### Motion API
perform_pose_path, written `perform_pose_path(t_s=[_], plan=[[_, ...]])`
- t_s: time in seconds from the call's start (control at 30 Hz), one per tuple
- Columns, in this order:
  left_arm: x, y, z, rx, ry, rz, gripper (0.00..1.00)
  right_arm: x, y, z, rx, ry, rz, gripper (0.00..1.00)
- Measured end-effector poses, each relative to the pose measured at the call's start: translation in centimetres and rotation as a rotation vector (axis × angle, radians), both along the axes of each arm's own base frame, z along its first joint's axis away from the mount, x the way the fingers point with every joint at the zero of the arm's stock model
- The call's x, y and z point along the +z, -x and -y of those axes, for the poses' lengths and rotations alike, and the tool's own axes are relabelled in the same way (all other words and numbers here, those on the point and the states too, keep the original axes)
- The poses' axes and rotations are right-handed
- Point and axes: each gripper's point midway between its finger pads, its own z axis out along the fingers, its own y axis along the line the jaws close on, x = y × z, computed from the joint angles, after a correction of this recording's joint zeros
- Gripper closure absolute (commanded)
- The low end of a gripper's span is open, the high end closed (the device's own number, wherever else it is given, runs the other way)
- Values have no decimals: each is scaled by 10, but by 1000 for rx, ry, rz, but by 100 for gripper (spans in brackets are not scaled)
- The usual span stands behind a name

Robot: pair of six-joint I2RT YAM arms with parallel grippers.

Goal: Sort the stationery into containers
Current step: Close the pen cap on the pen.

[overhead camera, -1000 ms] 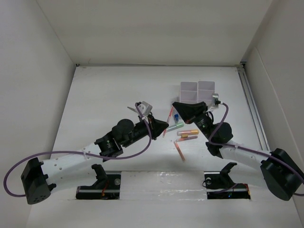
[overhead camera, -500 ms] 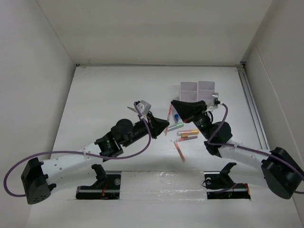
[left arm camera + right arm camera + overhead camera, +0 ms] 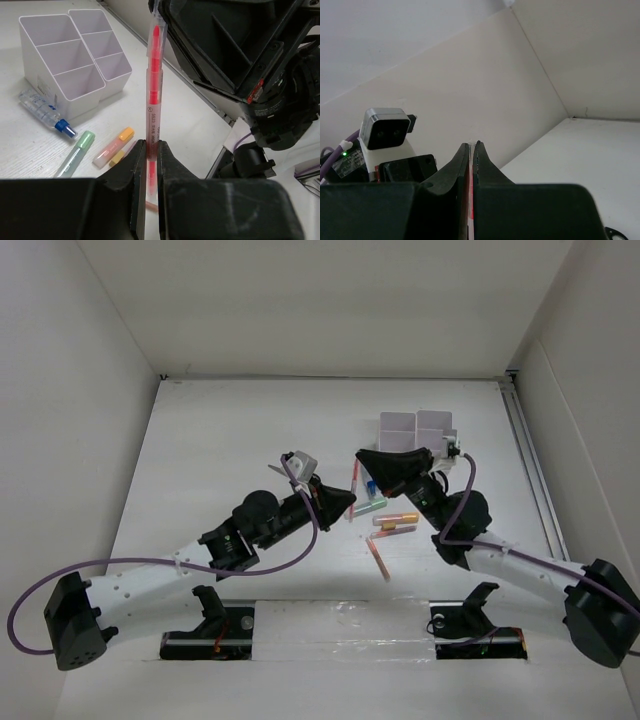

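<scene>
Translucent red plastic: thin red pen (image 3: 152, 100) stood upright off the table (image 3: 22, 145), pinched low between the black fingers of the left gripper (image 3: 151, 150). Right gripper (image 3: 471, 150) was clamped too, a red sliver showing between its fingers; its black housing crowded the pen's top. Below lay green marker (image 3: 77, 150), orange marker (image 3: 120, 141) and clear blue-capped tube (image 3: 47, 111), beside the white organiser (image 3: 75, 65), smooth plastic with square compartments.

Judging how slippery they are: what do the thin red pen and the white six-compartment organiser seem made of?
The thin red pen: probably glossy translucent plastic; its red tip shows through a clear cap. The white six-compartment organiser: apparently smooth, semi-translucent moulded plastic; thin walls with soft sheen.
</scene>
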Motion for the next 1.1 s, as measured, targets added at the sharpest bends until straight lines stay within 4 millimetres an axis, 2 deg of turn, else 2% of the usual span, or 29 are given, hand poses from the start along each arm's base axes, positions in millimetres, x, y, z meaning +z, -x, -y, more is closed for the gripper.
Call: perform_pose_path(t_s=[0.3,0.73,1.1], plan=[[3,0,-5,7,-18,37,100,1,6,-2,2,120,-25,100],[-2,1,-9,8,-50,40,100,-6,8,-5,15,176,-35,100],[-18,-1,-15,32,-119,27,100,-20,7,-12,30,264,-49,100]])
